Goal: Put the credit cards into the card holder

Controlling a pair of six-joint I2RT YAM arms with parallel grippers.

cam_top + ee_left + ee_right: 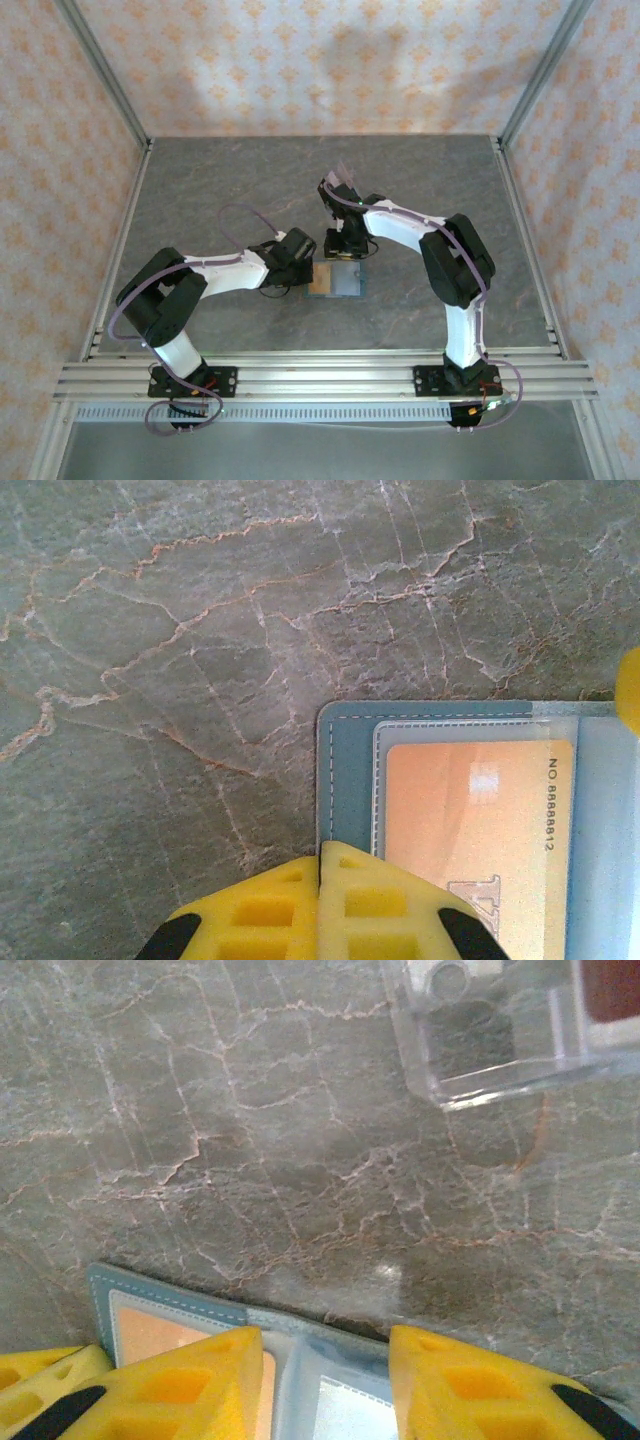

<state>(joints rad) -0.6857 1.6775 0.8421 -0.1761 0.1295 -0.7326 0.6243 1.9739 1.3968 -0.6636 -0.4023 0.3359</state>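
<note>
In the top view we see the holder (348, 282) lying open and flat on the grey desk (200, 180), just below the middle of the frame, with both arms bent in over it. The left tool (320, 875) has its yellow fingers (390, 900) pressed together with no gap. In the left wrist view its tips sit at bottom centre, over the holder's left edge; we cannot tell whether they press on it. An orange card (470, 830) sits in the clear pocket of the holder's left half, at the lower right of that view.

The right tool (325, 1338) stands spread, and we see nothing between its fingers. In the right wrist view they are at the bottom of the frame, one over the orange card's pocket and one to the right, with the holder's pale right half showing between them. A clear tray (480, 1050) rests on the desk at the upper right of that view, well apart from the holder.
</note>
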